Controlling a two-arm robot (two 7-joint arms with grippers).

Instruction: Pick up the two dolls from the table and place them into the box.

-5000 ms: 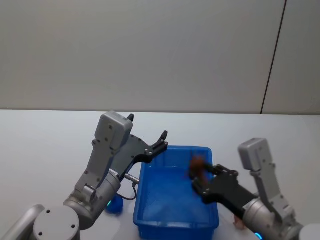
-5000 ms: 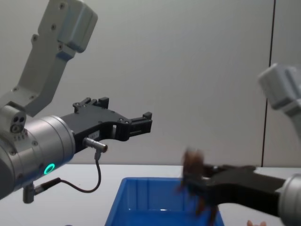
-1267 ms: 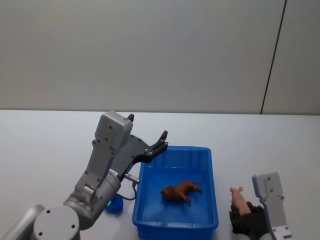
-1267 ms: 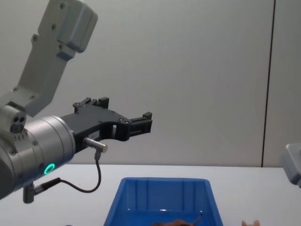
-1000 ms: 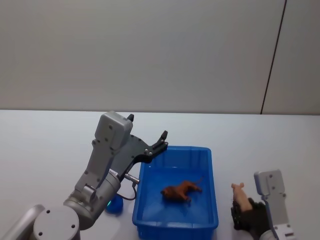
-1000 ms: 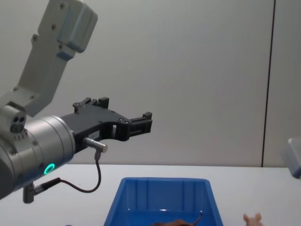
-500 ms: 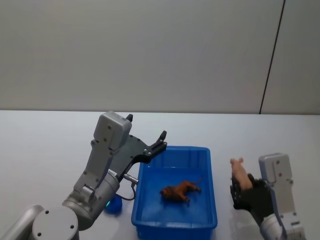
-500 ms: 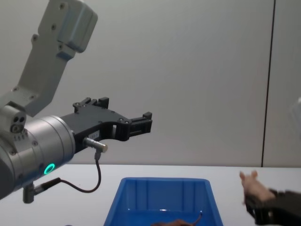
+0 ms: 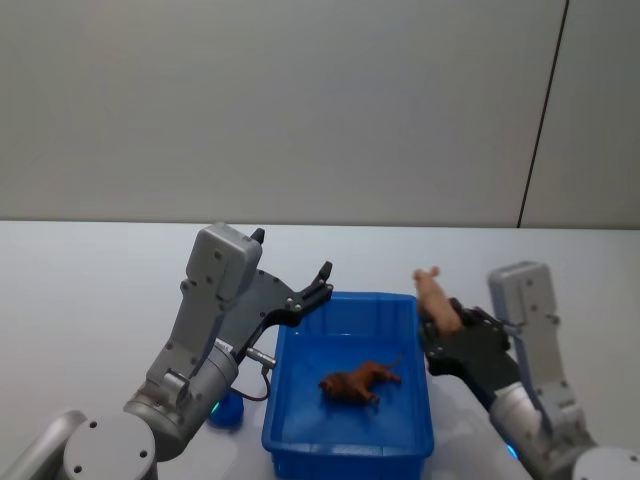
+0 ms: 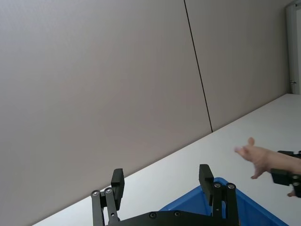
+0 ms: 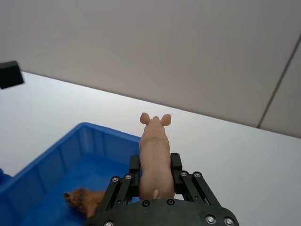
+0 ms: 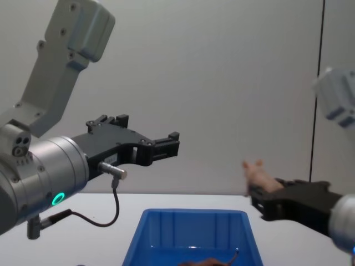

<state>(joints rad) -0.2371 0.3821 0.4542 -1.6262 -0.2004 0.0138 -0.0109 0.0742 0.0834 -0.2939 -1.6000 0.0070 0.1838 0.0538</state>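
Right gripper (image 9: 438, 318), clamping the pig (image 9: 432, 288), has risen beside the box (image 9: 350, 297) rim just left of it, so the drop is next; left gripper (image 10: 161, 176) idles wide across the box.

Behind stands a plain grey wall (image 9: 280, 100), evenly lit, crossed by one thin dark vertical seam (image 9: 543, 110).

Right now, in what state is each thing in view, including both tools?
pink pig: held in the air by the right tool, at the right rim of the box.
brown doll: lying inside the box.
box: on the table, holding the brown doll.
right tool: shut on the pink pig.
left tool: open, empty, raised near the box's left side.
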